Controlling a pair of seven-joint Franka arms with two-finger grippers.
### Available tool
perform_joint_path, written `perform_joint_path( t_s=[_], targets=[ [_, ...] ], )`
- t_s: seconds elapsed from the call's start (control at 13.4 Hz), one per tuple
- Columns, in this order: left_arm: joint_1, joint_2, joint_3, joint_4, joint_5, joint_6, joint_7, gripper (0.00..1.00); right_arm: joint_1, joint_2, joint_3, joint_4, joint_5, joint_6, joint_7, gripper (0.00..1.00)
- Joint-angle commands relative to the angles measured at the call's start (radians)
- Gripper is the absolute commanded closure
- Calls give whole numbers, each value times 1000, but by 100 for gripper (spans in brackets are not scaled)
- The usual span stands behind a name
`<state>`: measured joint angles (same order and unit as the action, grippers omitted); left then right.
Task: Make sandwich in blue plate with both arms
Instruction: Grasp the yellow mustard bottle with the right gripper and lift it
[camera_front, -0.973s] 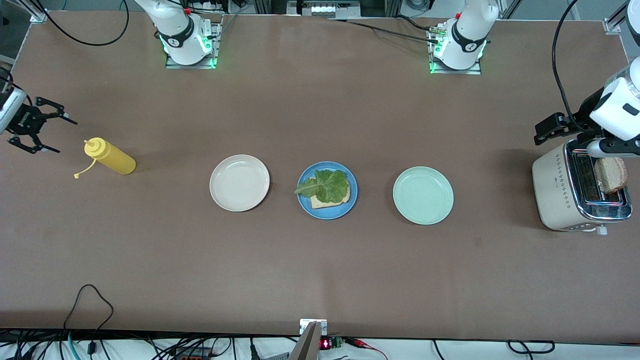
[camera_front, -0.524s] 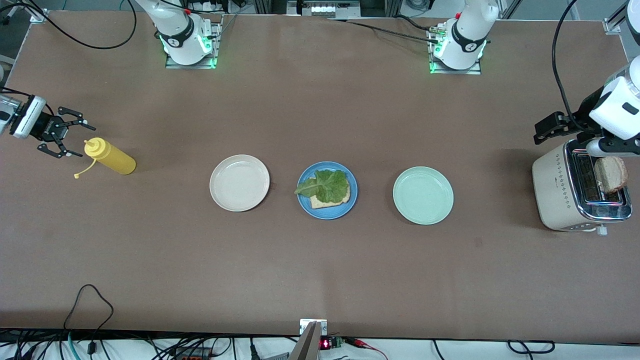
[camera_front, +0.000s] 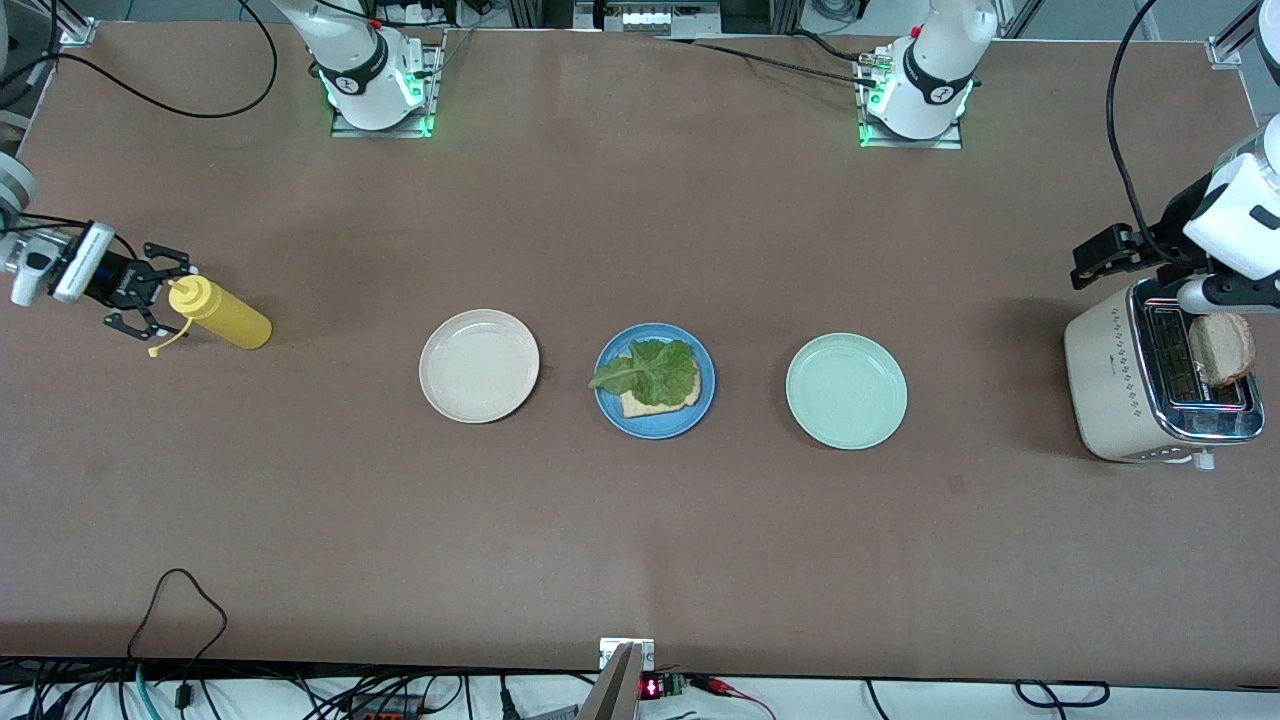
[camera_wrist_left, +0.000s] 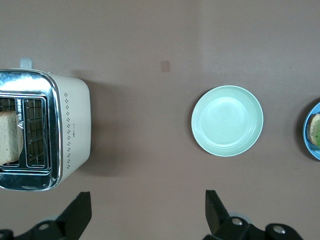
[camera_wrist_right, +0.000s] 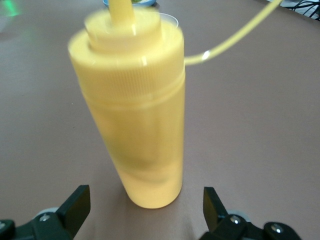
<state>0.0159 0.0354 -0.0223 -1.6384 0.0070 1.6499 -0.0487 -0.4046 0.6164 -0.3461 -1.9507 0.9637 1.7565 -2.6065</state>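
Right pincer, jaws spread wide, now sits at the cap end of the yellow squeeze bottle; a second ago it was well clear of the bottle, out toward the desk's edge at the right arm's end, and half a second ago just short of the cap. In the right wrist view the bottle stands upright between the two black fingertips, and no contact is visible. Its loose cap tether trails off to one side.

Left pincer, also open and holding nothing, hangs by the toaster at the left arm's end of the desk, unchanged over the last second; this arm waits. One bread slice sticks up out of a toaster slot.

Blue plate lies mid-desk, well apart from both pincers, between the cream plate toward the right arm's end and the pale green plate toward the left arm's end. The sandwich on it is only part built: one bread slice with a lettuce leaf on top. Plates, toaster and bottle are unmoved.
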Motion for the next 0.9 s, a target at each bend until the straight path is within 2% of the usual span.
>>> perform_joint_path(
  t_s=[0.0, 0.67, 0.82],
  targets=[
    [3, -3, 4, 12, -12, -16, 26, 0, -34, 75, 16, 50, 56, -67, -47, 0],
    [3, -3, 4, 12, -12, -15, 26, 0, -40, 108, 67, 52, 118, -103, -64, 0],
    [3, -3, 4, 12, -12, -15, 26, 0, -40, 111, 101, 50, 121, -104, -72, 0]
  ],
)
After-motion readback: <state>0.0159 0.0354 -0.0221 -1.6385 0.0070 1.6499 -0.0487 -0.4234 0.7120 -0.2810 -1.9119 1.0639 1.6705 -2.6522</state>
